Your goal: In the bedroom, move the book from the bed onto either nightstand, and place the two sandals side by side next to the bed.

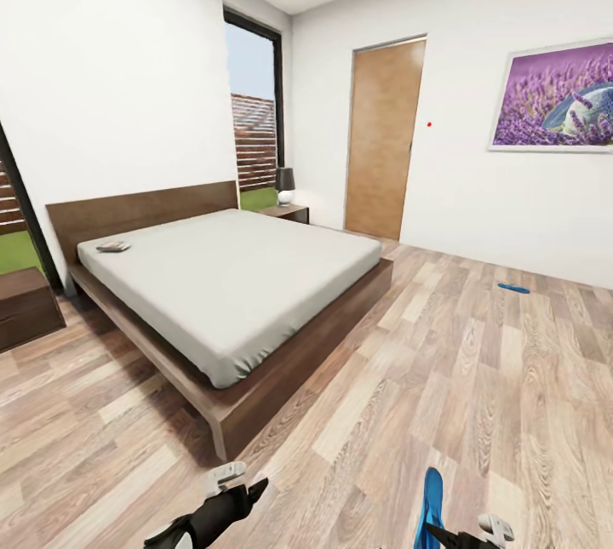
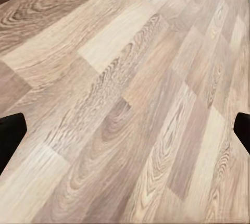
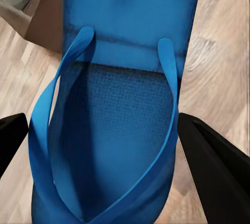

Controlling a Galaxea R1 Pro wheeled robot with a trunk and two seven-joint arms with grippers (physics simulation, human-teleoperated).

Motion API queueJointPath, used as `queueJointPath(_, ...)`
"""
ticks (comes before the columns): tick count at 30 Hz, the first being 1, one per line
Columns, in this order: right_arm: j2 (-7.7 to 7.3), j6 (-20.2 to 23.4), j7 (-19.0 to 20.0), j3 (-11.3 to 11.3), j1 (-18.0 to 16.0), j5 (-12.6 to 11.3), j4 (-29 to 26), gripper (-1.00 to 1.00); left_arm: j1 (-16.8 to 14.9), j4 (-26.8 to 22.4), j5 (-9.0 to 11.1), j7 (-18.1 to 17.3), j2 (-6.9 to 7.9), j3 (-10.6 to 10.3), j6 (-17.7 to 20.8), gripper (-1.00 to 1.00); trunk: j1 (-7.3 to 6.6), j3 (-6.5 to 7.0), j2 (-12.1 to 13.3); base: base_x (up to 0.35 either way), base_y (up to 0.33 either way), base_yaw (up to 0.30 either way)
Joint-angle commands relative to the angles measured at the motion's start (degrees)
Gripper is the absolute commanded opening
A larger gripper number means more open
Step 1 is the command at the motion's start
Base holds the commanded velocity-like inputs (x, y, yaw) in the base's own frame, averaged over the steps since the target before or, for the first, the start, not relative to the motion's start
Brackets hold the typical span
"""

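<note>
Blue sandal point(image 3: 117, 130) held between the right gripper point(image 3: 104, 146) jaws above the wood floor point(image 1: 477, 379). Left gripper point(image 2: 127, 130) jaws wide, empty. Book point(image 1: 113, 247) on the bed point(image 1: 230, 277); second sandal point(image 1: 513, 288) on the floor, well apart.

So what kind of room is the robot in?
It looks like a bedroom. There is a big bed with a wooden headboard, a nightstand beside it with a small lamp on top, and a closed wooden door.
</note>
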Motion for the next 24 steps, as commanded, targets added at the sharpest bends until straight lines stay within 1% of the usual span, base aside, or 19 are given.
queueJointPath(1, 0.01, 0.3, 0.2, -0.6, 0.0, 0.2, 0.0, -1.0, 0.0, 0.0, 0.4, -0.3, -0.04, 0.2, 0.3, 1.0, -0.01, -0.06, 0.0, 0.0, 0.0, -0.292)
queueJointPath(24, 0.01, 0.3, 0.2, -0.6, 0.0, 0.2, 0.0, -1.0, 0.0, 0.5, 0.3, -0.3, -0.07, 0.1, -0.1, 1.0, -0.01, -0.06, 0.0, 0.0, 0.0, -0.296)
